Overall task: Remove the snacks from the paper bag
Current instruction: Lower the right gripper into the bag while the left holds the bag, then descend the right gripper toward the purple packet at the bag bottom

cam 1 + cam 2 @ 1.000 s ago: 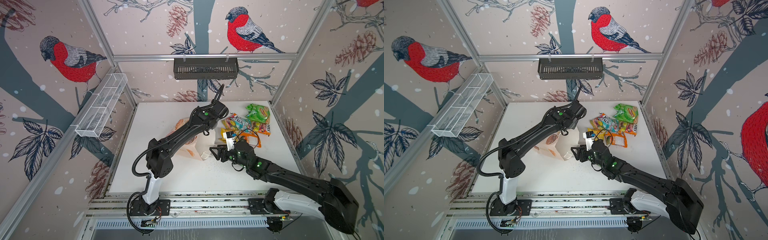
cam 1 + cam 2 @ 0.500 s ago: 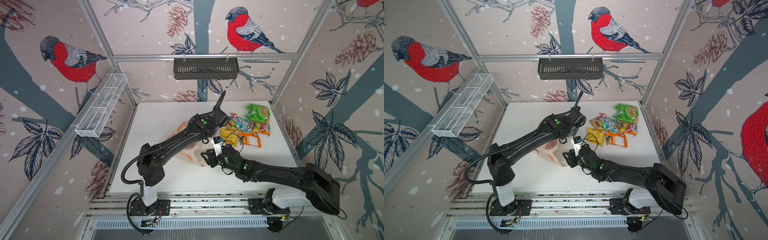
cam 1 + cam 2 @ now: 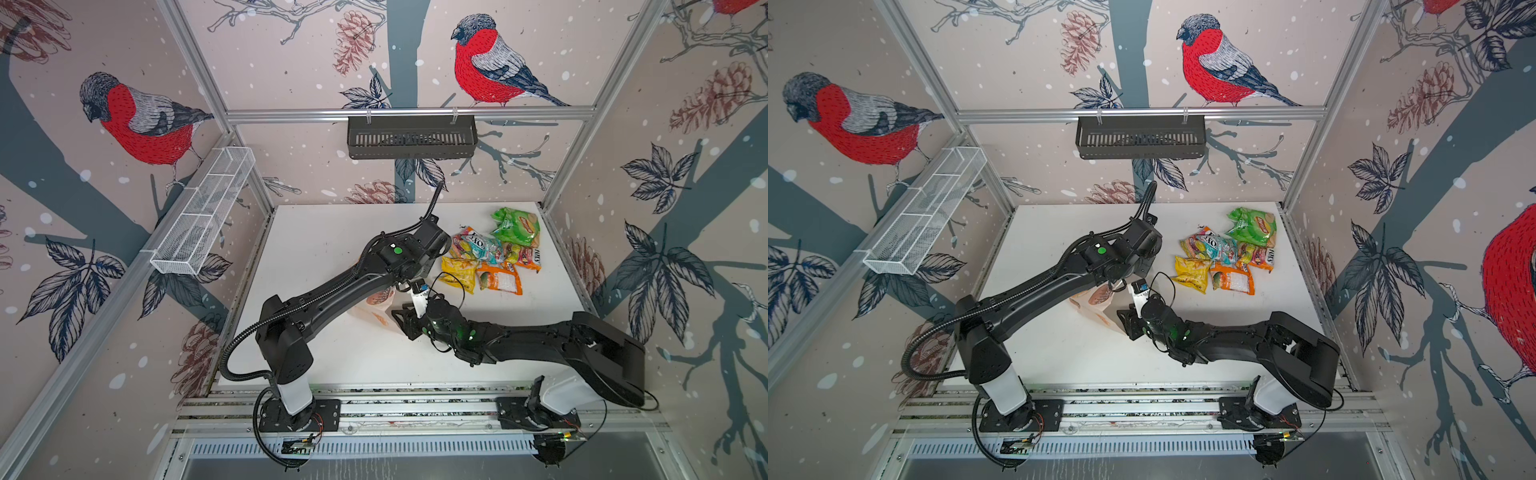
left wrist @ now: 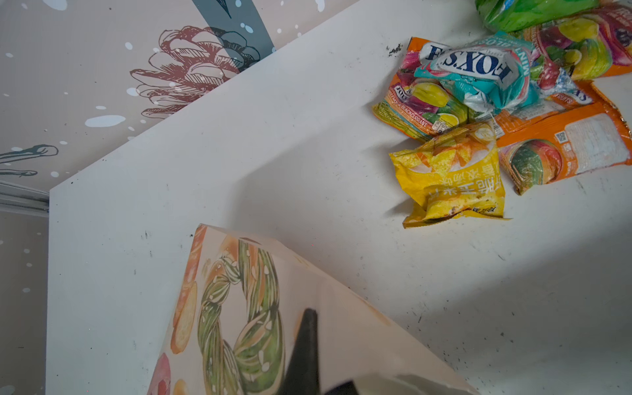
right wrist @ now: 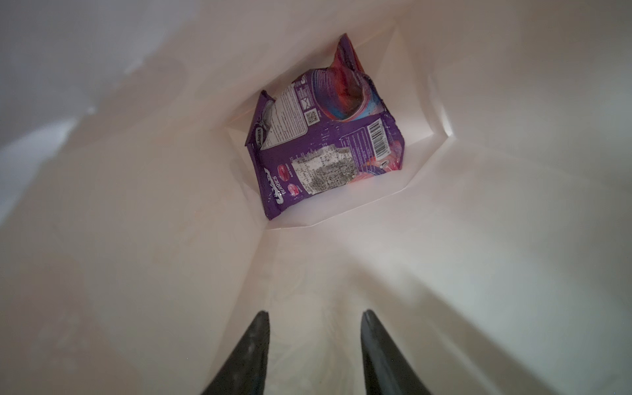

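At the bottom of the paper bag (image 5: 143, 239), one purple packet (image 5: 325, 147).

From high in front, both top views look steeply down on the same whole tabletop (image 3: 332, 232). The left wrist camera, close outside the paper bag (image 4: 239, 307), faces the snacks (image 4: 451, 174); the right wrist camera peers inside it.

Purple packet (image 5: 325, 147); cream paper bag (image 4: 342, 325), green-orange wreath print.
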